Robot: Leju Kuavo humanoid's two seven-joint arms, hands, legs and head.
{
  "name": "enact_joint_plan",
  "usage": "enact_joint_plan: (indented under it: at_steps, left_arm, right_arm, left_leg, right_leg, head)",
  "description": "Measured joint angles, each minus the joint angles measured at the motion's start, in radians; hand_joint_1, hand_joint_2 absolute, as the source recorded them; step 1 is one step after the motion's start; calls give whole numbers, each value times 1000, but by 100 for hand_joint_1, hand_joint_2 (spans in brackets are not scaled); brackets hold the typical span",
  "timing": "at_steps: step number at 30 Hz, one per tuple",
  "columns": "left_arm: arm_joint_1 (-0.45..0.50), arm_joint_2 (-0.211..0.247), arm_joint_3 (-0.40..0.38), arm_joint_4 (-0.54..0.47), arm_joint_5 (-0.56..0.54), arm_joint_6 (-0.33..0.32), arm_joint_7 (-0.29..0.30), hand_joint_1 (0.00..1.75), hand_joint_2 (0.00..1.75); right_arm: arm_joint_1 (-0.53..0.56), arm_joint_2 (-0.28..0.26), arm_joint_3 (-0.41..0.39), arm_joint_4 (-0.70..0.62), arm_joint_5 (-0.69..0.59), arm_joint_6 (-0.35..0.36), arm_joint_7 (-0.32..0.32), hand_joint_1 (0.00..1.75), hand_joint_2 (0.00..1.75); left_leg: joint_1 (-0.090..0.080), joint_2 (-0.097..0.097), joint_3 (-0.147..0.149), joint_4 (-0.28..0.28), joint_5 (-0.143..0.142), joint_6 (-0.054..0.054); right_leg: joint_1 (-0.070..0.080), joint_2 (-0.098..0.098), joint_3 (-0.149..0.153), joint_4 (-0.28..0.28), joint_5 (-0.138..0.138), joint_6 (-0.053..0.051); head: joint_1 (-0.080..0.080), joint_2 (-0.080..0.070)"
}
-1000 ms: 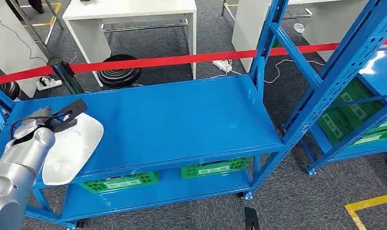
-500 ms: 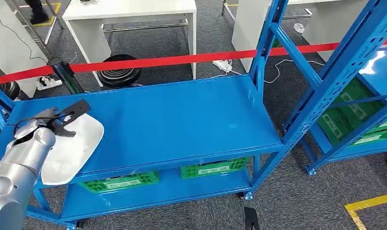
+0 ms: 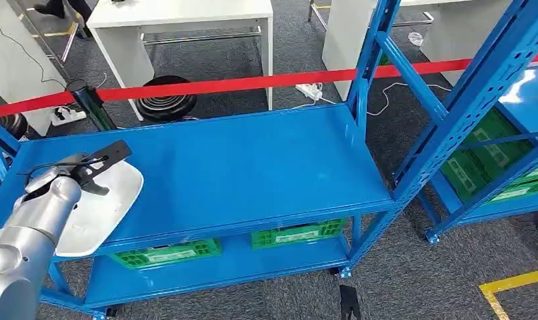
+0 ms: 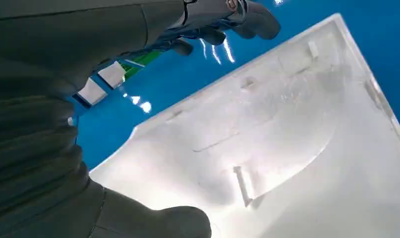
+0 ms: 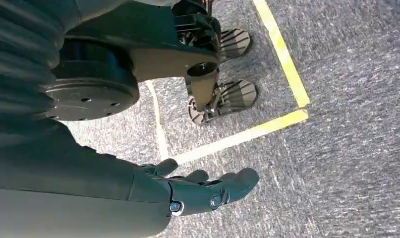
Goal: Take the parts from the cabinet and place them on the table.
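Note:
A white curved plastic part (image 3: pixel 103 207) lies over the front left of the blue shelf top (image 3: pixel 253 167), its near end past the shelf's front edge. My left hand (image 3: pixel 63 179) is open over its upper end, with dark fingers (image 3: pixel 109 155) reaching over its far rim. In the left wrist view the thumb (image 4: pixel 153 223) is over the part's hollow inner side (image 4: pixel 287 148) and the fingers (image 4: pixel 247 17) stretch out beyond the other edge. Whether the part touches the shelf I cannot tell. My right hand (image 5: pixel 207 191) hangs over the grey carpet, fingers apart and holding nothing.
Green crates (image 3: pixel 299 235) sit on the lower shelf. A second blue rack (image 3: pixel 493 100) stands at the right. Red barrier tape (image 3: pixel 253 83) runs behind the shelf, with a white table (image 3: pixel 186 13) and a black round base (image 3: pixel 165 100) beyond. A person's feet (image 3: pixel 56 8) are at far left.
My left hand has edged slightly to the right over the shelf. The person's feet at the far left have shifted.

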Motion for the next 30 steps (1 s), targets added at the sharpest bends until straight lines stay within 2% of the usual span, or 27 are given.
enact_joint_plan:
  at_steps: [1,2,9,30]
  left_arm:
    - [0,-2,1,0,0,-2,3,0,175]
    - [0,-4,1,0,0,-7,6,175,175]
    - [-2,-18,11,0,8,-32,-5,175,175]
    - [-2,-28,23,0,-18,-16,-22,175,175]
  right_arm:
    - [0,0,0,0,-1,-2,0,0,175]
    - [0,0,0,0,-2,-3,0,0,175]
    - [-1,0,0,0,-3,-18,-3,0,175]
    - [-3,0,0,0,-7,-40,-6,0,175]
  left_leg:
    - [0,0,0,0,0,0]
    - [0,0,0,0,0,0]
    - [0,0,0,0,0,0]
    - [0,0,0,0,0,0]
  right_leg:
    - [0,0,0,0,0,0]
    - [0,0,0,0,0,0]
    - [0,0,0,0,0,0]
    - [0,0,0,0,0,0]
  head:
    - [0,0]
    - [0,0]
    - [0,0]
    - [0,0]
